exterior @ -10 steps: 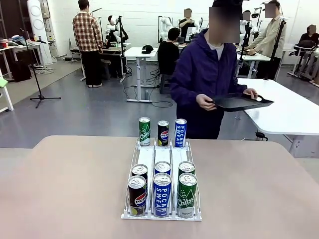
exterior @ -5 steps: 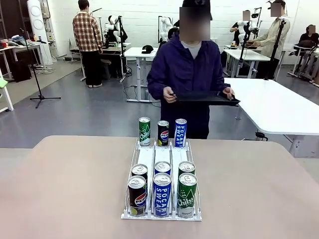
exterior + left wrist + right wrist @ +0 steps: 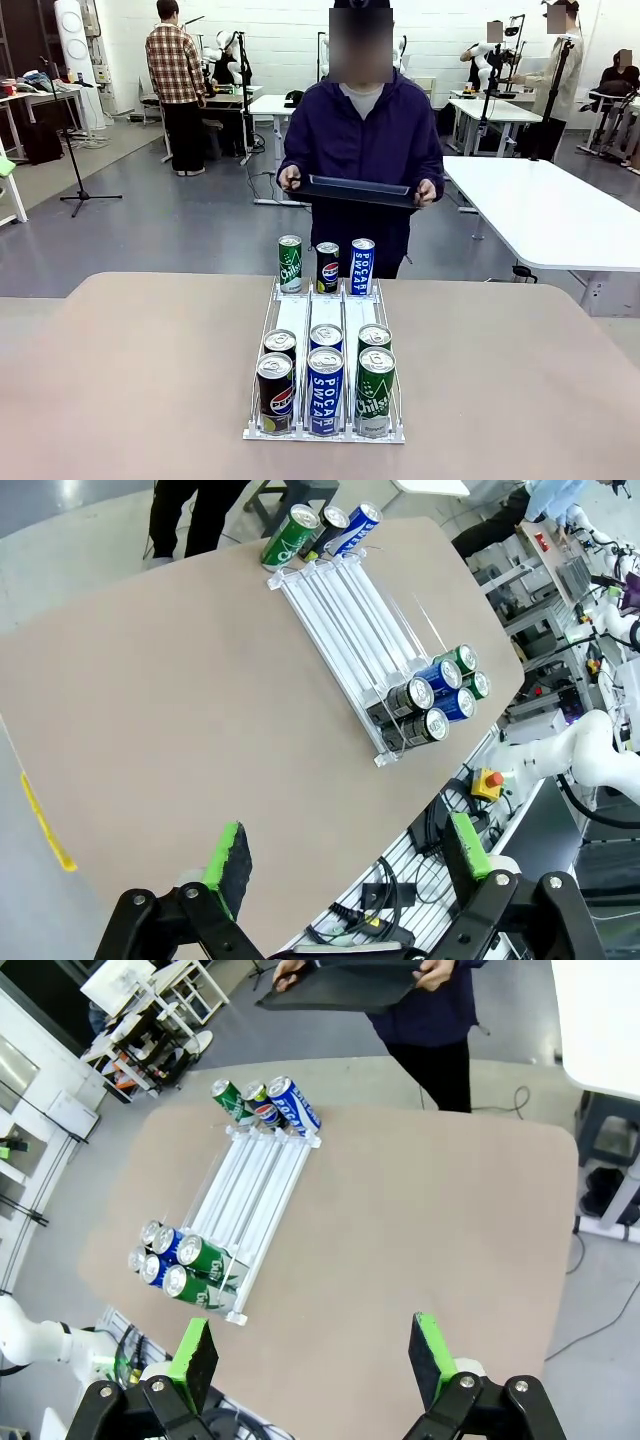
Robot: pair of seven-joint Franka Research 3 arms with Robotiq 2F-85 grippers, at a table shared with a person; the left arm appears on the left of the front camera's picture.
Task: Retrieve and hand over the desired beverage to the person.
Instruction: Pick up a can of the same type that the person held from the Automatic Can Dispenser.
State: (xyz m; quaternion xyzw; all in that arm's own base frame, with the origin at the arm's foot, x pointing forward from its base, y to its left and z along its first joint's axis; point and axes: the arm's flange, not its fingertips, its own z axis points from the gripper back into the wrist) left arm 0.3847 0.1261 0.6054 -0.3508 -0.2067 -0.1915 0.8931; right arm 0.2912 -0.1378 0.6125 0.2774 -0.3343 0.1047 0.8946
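A white three-lane rack [image 3: 325, 310] lies mid-table. Three beverage cans stand at its far end: green [image 3: 290, 263], Pepsi [image 3: 327, 267], Pocari Sweat [image 3: 362, 266]. Several more crowd its near end, with Pepsi [image 3: 274, 393], Pocari Sweat [image 3: 325, 390] and a green can [image 3: 375, 392] in front. Nothing marks which beverage is desired. The person [image 3: 362, 140] stands at the table's far edge, both hands holding a black tray [image 3: 350, 190]. My left gripper [image 3: 348, 850] hangs open high above the table, off the rack's [image 3: 345, 620] side. My right gripper [image 3: 312, 1350] is open too, high over the other side of the rack [image 3: 250, 1195].
The tan table [image 3: 140, 370] has wide bare surface left and right of the rack. A white table [image 3: 560, 215] stands behind at the right. Other people and a tripod stand [image 3: 75, 150] are far back in the room.
The person has walked from the right to directly behind the rack and turned to face it, now holding the tray level with both hands. The cans have not moved.
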